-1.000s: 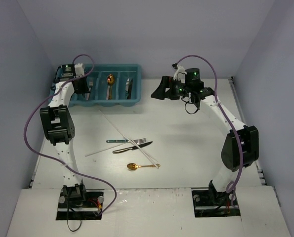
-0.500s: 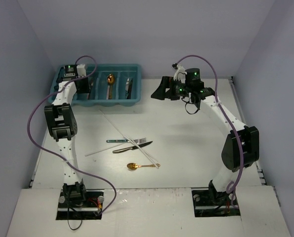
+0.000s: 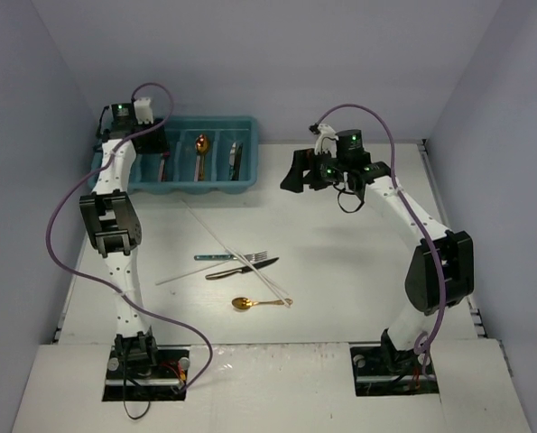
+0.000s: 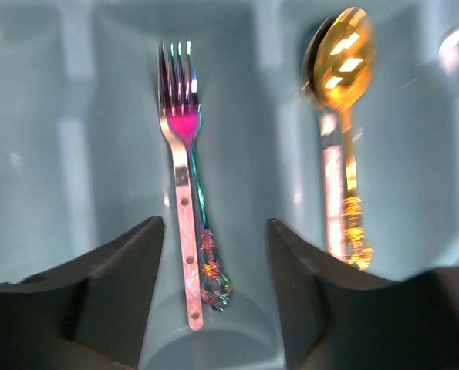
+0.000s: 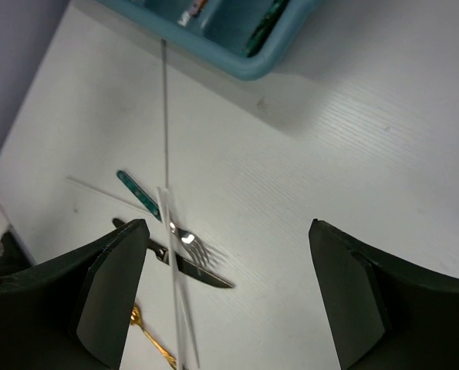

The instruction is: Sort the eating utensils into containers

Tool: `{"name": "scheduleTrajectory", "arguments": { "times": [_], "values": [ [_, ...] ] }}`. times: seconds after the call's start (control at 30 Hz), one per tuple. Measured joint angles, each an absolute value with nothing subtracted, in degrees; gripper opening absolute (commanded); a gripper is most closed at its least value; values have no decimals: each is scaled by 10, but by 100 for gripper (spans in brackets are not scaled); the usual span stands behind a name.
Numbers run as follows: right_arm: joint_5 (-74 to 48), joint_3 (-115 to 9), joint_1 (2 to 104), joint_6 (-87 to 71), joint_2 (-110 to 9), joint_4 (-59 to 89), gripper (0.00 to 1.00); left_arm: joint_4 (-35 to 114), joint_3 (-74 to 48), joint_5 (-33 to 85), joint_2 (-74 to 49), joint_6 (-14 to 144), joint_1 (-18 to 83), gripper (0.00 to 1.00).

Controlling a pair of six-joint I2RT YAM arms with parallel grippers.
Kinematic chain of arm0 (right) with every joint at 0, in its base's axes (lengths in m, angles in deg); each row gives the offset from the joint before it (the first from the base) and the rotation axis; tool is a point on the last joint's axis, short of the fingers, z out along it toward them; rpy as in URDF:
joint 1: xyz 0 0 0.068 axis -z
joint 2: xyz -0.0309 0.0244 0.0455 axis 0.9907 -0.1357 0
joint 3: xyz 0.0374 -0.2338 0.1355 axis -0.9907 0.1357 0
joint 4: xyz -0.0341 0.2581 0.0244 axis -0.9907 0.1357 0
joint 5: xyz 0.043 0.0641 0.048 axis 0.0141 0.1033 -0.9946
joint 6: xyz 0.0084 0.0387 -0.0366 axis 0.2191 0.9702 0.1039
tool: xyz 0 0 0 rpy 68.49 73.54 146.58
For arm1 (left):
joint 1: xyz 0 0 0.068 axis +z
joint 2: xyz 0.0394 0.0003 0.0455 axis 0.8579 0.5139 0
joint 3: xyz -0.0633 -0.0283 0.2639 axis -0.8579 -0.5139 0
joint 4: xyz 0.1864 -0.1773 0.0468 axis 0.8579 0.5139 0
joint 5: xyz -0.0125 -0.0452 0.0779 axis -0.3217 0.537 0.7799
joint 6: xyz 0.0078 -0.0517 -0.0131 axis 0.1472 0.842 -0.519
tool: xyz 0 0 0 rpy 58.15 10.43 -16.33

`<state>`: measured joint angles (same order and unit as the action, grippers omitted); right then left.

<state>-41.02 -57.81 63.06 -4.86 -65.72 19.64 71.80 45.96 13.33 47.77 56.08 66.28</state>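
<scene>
Fork [image 4: 179, 123] and gold spoon [image 4: 342, 58] lie in teal tray [image 4: 71, 169] (apart).

The left gripper [image 4: 214, 223] points down, jaws parted and empty; the right gripper [image 5: 227, 225] hovers spread wide.

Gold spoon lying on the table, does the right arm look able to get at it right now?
Probably yes. The right pincer hangs open and empty over the table, and nothing stands between it and the gold spoon. A white chopstick ends close by the spoon's handle, so it could get nudged.
</scene>
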Motion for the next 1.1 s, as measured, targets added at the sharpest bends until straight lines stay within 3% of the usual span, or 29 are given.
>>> {"name": "scheduleTrajectory", "arguments": {
  "times": [0.23, 0.33, 0.53, 0.77, 1.1],
  "values": [
    [-255, -478, 483, -219, -615, 248, 74, 714, 432, 130, 308, 581, 663, 66],
    [-214, -441, 420, -257, -614, 262, 68, 682, 320, 142, 161, 589, 663, 73],
    [-171, -379, 335, -361, -602, 279, 54, 612, -10, 152, -128, 599, 673, 75],
    [-193, -359, 242, -465, -549, 286, 37, 649, -137, 140, -159, 603, 678, 75],
    [-259, -381, 150, -584, -606, 332, 38, 675, -193, 114, -207, 628, 678, 75]
  ]
}}
